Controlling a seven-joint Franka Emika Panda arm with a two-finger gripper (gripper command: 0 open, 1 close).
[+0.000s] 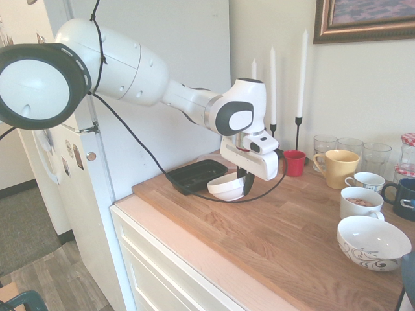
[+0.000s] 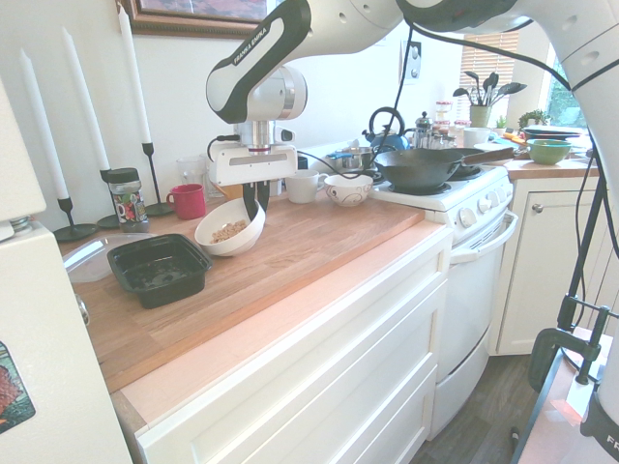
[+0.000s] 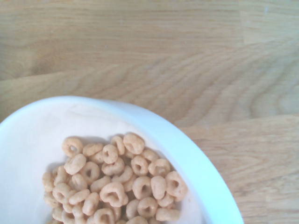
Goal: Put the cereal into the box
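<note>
Evidently, in the first exterior view, the gripper point(image 1: 244, 182) has its fingers together on the rim of the white bowl point(image 1: 226, 187), at the side away from the tray point(image 1: 196, 176). The bowl is tilted, just beside the black tray, which lies at the counter's point(image 1: 272, 240) fridge end. Behind the bowl, toward the wall edge, is the red cup point(image 1: 294, 163). Farther along the wall side are the yellow mug point(image 1: 341, 170), a row of glasses point(image 1: 351, 150) and the blue mug point(image 1: 404, 200). A white mug point(image 1: 360, 203) with brownish contents is near the patterned bowl point(image 1: 373, 243), well apart from the tray. Tall candles point(image 1: 303, 78) rise in dark holders by the wall.

In the second exterior view, the cereal point(image 2: 229, 231) is in the white bowl, whose open side leans toward the tray and the counter's front edge. The fingers clamp the raised side of the rim. Whether the bowl's base touches the counter is unclear. Between the tray and the wall edge are a clear plastic piece point(image 2: 95, 259) and a jar point(image 2: 127, 199). The stove point(image 2: 462, 200) adjoins the counter's other end, with a dark pan point(image 2: 416, 168) on it.

In the wrist view, the ring-shaped cereal is heaped inside the bowl, with the counter's wood grain beyond the rim.
</note>
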